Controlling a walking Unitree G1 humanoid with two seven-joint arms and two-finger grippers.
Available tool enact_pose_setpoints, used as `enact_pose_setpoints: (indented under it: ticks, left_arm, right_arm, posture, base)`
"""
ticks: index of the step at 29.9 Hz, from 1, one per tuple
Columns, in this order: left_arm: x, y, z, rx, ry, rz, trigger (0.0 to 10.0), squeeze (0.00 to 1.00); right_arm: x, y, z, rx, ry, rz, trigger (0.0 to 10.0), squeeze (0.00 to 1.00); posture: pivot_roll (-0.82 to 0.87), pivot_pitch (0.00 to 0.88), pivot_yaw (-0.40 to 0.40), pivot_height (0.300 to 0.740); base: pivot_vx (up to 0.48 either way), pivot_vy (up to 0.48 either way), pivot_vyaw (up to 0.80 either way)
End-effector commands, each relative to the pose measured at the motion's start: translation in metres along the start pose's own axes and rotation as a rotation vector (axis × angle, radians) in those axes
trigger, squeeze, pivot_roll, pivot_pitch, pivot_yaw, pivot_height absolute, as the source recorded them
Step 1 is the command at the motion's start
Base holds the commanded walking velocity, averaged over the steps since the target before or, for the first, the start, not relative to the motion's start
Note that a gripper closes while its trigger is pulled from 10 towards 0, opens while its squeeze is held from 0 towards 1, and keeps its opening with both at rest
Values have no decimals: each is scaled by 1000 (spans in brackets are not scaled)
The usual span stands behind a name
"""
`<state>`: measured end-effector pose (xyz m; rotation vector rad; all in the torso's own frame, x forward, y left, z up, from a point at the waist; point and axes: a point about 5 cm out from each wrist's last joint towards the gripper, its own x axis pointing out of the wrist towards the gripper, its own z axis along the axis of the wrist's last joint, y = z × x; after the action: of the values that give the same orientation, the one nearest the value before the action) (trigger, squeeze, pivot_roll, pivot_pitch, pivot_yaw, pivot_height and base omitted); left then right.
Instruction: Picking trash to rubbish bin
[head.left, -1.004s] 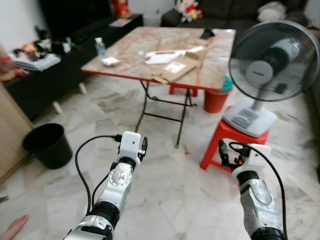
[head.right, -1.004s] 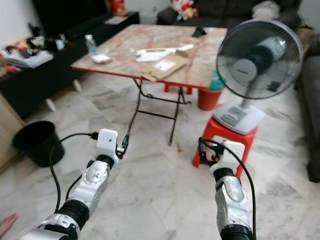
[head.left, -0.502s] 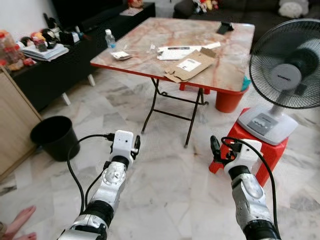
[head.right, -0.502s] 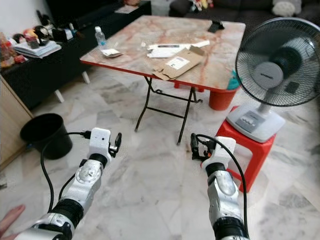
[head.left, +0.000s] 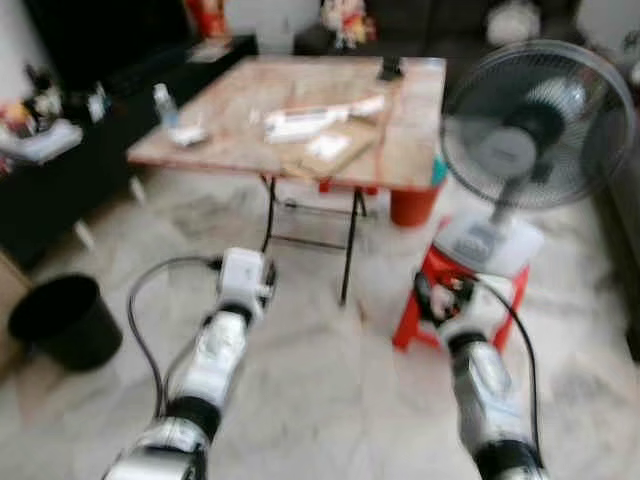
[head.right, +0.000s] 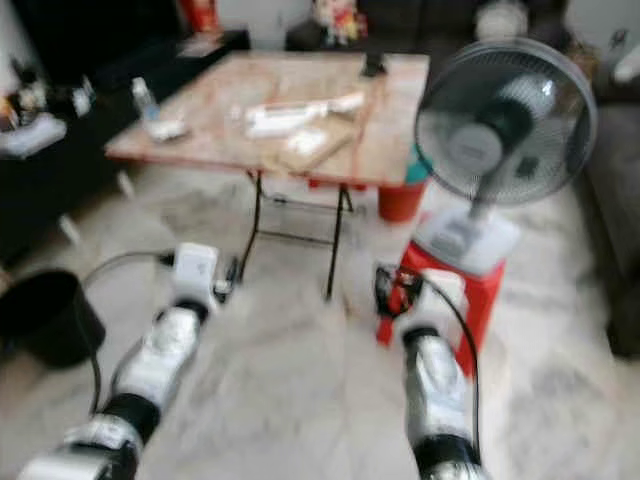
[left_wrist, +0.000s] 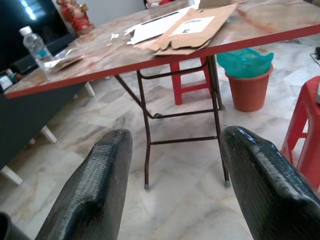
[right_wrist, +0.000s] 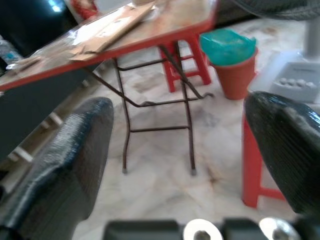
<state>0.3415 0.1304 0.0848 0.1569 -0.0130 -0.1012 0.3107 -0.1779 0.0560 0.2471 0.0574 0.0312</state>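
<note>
left pincer (left_wrist: 170, 195): fingers spread wide, holding nothing, raised over the marble floor (head.left: 330, 400), aimed at the desk legs
right pincer (right_wrist: 180, 165): also spread, empty, beside the red stool (head.left: 455, 290)
desk (head.left: 400, 160): folding type, red edge, straight ahead of us, well apart from both pincers
trash: we see flattened cardboard (left_wrist: 192, 32) and white papers (left_wrist: 155, 27) lying on the desk top; small wrapper (left_wrist: 60, 62) near the water bottle (left_wrist: 34, 44) at the desk's left corner
rubbish bin (head.left: 60, 320): black, on the floor to our left, well apart from the desk
fan (head.left: 530, 130): standing on the red stool, right of the desk
orange pot (left_wrist: 247, 82): green liner, by the desk's right side
head views: blurred
</note>
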Motion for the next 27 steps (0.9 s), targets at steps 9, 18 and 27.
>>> enact_pose_setpoints:
  ticks: [9,18,27]
  left_arm:
    - [1,-1,2,-6,-10,-5,10000,0]
    - [3,-2,4,-8,-9,-4,10000,0]
    - [7,-11,7,-23,-10,-26,10000,0]
  right_arm:
    - [4,1,-2,22,10,-1,10000,0]
    - [7,-2,2,17,5,-3,10000,0]
    - [8,-8,7,2,-11,-18,10000,0]
  posture:
    - [-157,0,88,740]
    - [-174,0,83,740]
    - [-197,0,85,740]
  base:
    - [300,0,-350]
    - [301,0,-788]
    - [299,0,-788]
